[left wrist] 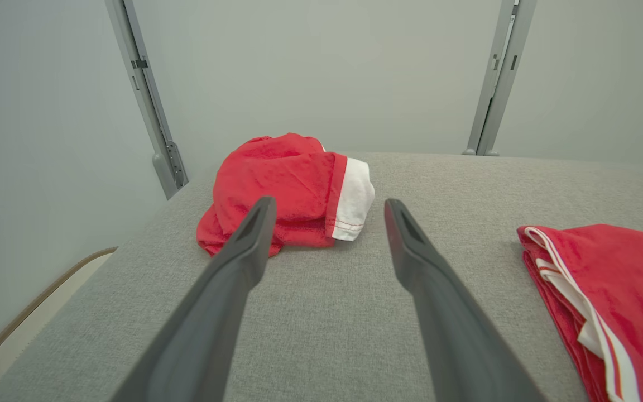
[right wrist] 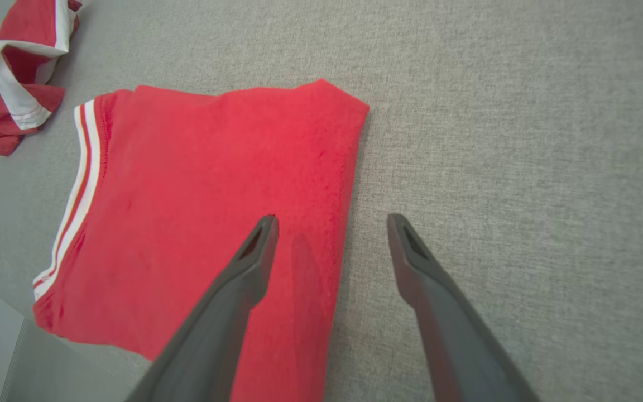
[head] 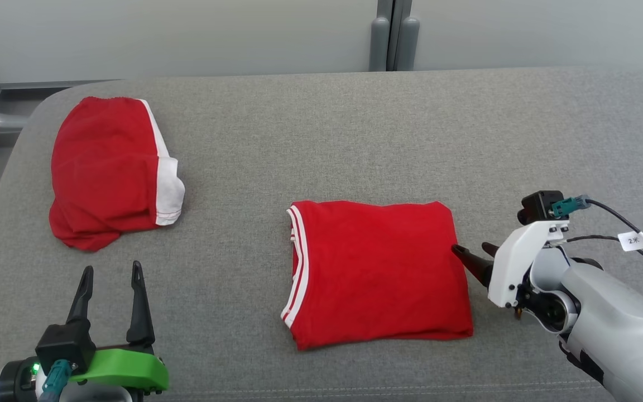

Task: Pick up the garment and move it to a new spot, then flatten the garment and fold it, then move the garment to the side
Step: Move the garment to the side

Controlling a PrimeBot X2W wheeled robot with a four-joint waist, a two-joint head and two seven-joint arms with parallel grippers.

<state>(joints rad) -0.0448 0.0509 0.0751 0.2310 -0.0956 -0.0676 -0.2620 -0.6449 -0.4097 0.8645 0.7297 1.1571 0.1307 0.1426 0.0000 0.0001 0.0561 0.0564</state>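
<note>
The red cloth garment with 2 white stripes along 1 edge [head: 377,268] lies near the middle of the grey cloth-covered table [head: 321,111]. It is folded into a neat, flat square shape. So I think the picking up, the flattening and the folding are done. What is left is the last part, moving it to the side.

The right gripper [head: 471,249] is at the right edge of the garment. Its 2 dark fingers are wide apart and hold nothing. In the right wrist view, 1 finger is over the red cloth and the other is over the bare table. I cannot tell if they touch the cloth. It looks ready to grab that edge.

The left gripper [head: 112,267] waits low at the near left, well apart from the garment. It is wide open too, with nothing in it.

Far off to the left lies another red garment with a white band [head: 104,173], bunched up.

A small white tag [head: 636,240] on the right arm's black cable shows a 2 and a mark I cannot read.
</note>
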